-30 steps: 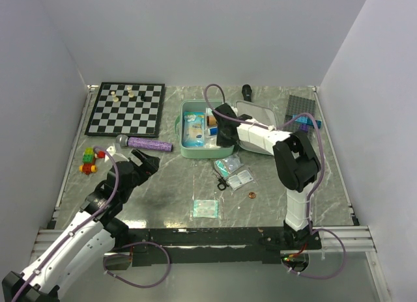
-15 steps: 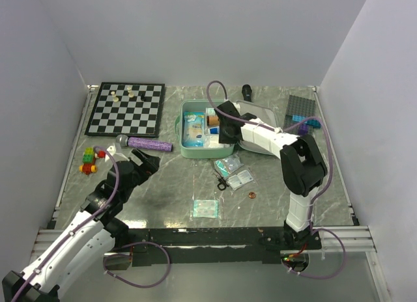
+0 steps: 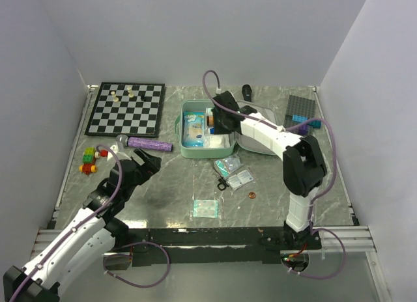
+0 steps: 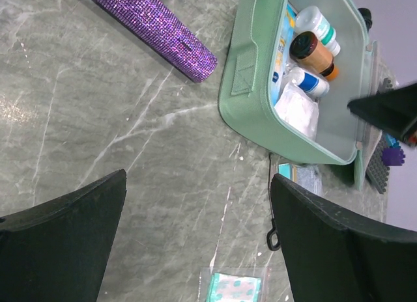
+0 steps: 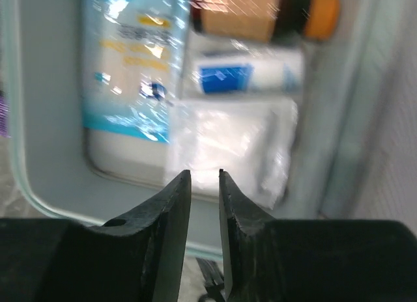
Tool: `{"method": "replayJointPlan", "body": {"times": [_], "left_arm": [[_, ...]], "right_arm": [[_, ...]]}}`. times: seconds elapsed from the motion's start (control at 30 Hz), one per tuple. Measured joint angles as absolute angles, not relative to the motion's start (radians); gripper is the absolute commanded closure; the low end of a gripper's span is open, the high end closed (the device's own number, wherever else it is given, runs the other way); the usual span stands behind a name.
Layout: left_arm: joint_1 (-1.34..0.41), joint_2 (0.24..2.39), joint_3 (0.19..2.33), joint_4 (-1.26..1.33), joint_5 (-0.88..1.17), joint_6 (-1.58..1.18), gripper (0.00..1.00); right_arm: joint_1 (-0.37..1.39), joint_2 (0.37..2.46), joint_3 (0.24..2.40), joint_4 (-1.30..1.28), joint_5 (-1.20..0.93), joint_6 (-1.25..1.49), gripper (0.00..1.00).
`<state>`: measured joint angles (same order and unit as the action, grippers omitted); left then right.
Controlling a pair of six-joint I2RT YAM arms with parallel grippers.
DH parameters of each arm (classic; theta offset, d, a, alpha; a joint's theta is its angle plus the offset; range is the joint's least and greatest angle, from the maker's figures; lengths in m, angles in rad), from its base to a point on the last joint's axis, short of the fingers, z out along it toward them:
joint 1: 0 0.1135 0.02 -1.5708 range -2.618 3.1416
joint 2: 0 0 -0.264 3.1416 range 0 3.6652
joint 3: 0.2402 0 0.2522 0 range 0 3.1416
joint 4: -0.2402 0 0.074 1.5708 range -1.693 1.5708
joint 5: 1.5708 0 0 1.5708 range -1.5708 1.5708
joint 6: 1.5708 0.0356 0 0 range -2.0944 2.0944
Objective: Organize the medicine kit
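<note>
Right tool [image 5: 204, 173] has slid further up-frame over the rounded mint kit [image 4: 251, 87], tips narrowly parted, empty; left tool [image 4: 199, 178] gapes wide above the marbled desk [image 4: 98, 120].

The right tool [image 5: 204, 176] has moved toward 11 o'clock, from the 3 o'clock edge of the medicine kit [image 3: 195, 153] to above its open tray. Its forearm now reaches out longer and flatter. The right elbow [image 3: 303, 164] has slid toward 4 o'clock. The purple cable [image 3: 206, 81] loop at the wrist rises higher toward 12 o'clock. The tool's fingers [image 5: 171, 204] now stand a narrow slit apart over the white pack [image 5: 228, 142].
</note>
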<state>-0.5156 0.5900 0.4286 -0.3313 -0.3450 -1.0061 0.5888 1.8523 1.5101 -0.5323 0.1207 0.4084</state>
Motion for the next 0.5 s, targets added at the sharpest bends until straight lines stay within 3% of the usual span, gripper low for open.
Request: {"method": "replayJointPlan", "body": {"times": [0.2,0.5], "left_arm": [[-0.516,0.619,0.429,-0.329,-0.345,-0.990,0.04],[-0.516,0.627,0.429,-0.310,-0.336,-0.985,0.04]], "right_arm": [[0.612,2.011,1.662,-0.517,0.084,0.379,0.72],[0.617,2.080,1.648,-0.561,0.086,0.372,0.73]]}}
